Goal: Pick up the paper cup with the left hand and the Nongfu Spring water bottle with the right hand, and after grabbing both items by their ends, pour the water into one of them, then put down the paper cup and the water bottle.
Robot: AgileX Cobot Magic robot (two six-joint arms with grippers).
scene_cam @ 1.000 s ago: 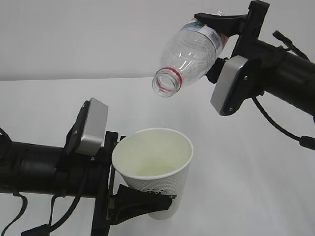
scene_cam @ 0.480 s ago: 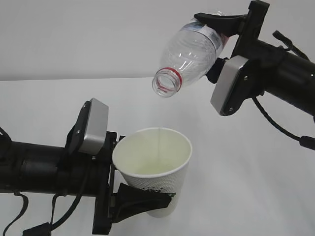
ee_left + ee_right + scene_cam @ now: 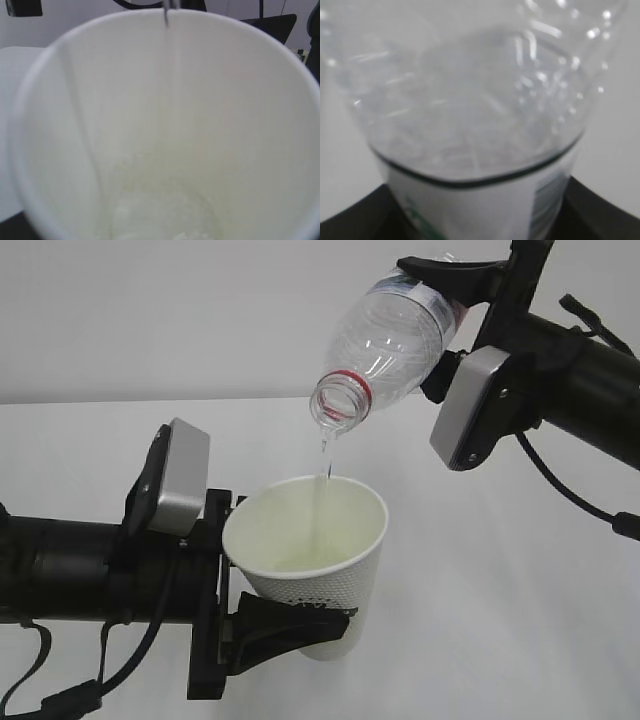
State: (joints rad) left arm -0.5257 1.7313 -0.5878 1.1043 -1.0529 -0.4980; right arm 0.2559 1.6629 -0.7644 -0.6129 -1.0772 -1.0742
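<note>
Left tool (image 3: pixel 285 625), a matte black two-finger assembly with a silver-grey rectangular block on top, pinches the paper cup (image 3: pixel 318 570) by its lower wall; the black fingers (image 3: pixel 290 628) wrap the base from the left. Cup form: a tapered cone with a rolled rim, smooth cream interior, white exterior with fine dark printing near the bottom. It is held clear of the white bench (image 3: pixel 480 570), tilted slightly, mouth upward.

Right tool (image 3: pixel 450 280), of the same black construction with a silver-grey block below it, clamps the Nongfu Spring water bottle (image 3: pixel 385 335) at its base end. The bottle is clear, ribbed thin plastic with a red neck ring and no cap, and is inclined neck-down to the left, its open mouth above the cup rim.

The water (image 3: pixel 323 465) leaves the mouth as a thin transparent stream and enters the cup. In the left wrist view, a pale pool (image 3: pixel 165 215) lies at the bottom. In the right wrist view, the bottle's crinkled clear wall and white label edge fill the frame.
</note>
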